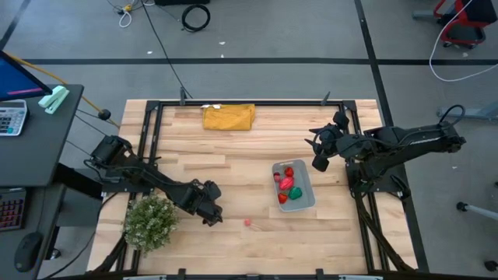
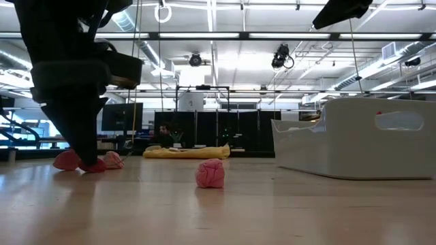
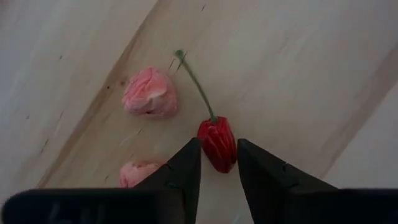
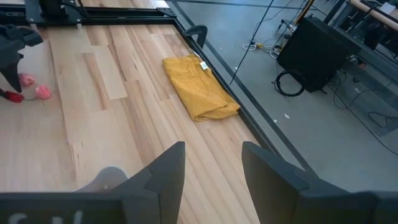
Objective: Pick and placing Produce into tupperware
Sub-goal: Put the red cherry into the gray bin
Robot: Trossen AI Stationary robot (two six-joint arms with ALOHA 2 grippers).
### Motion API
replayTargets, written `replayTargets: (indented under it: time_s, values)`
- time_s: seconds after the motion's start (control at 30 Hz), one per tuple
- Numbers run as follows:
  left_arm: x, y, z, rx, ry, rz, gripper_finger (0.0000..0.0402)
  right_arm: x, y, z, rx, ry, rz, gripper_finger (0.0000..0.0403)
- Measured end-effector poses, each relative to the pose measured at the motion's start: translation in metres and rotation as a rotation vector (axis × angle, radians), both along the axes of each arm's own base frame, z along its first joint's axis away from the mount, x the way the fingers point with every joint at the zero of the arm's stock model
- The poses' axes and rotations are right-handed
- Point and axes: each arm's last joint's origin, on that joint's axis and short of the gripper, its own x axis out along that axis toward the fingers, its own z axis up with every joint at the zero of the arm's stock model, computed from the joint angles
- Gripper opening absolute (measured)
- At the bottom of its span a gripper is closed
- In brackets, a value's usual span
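Note:
My left gripper (image 3: 219,148) is low on the table's near-left part, beside the plant, with its fingers closing on a small red pepper-like piece (image 3: 217,142) that has a thin green stem. Two pink pieces (image 3: 150,93) (image 3: 138,172) lie on the wood right beside it. Another pink piece (image 1: 248,222) lies alone toward the tupperware. The pale blue-grey tupperware (image 1: 305,201) rests flat right of centre and holds red pieces and a green one (image 1: 287,184). My right gripper (image 1: 317,155) hovers open above the table by the tupperware's far right corner. My left gripper is closing on the red piece's body (image 3: 214,138), one finger (image 3: 186,168) on each side, near the end away from the stem. The fingers come down from above at a slant. The piece rests on the table, its stem (image 3: 194,81) pointing away from the fingers.
A bushy pale-green plant (image 1: 149,222) stands close to my left gripper on the table's near left. A mustard-yellow folded cloth (image 1: 229,117) lies at the far edge. A black frame (image 1: 249,102) runs round the tabletop. Bare wood lies between the loose pieces and the tupperware.

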Motion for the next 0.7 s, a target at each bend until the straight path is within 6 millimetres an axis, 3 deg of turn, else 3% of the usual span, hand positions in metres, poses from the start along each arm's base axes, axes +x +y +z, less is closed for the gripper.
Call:
replayTargets:
  time_s: [0.3, 0.4, 0.7]
  values:
    - [-0.011, 0.007, -0.012, 0.057, 0.034, -0.01, 0.0017, 0.0, 0.0, 0.0, 0.0, 0.0, 0.0, 0.0168]
    - [-0.007, 0.007, -0.008, 0.102, 0.007, -0.003, 0.0012, 0.0, 0.0, 0.0, 0.0, 0.0, 0.0, 0.0168]
    - [0.049, 0.006, 0.045, 0.31, -0.278, -0.25, 0.001, 0.0, 0.0, 0.0, -0.002, 0.002, 0.001, 0.0168]
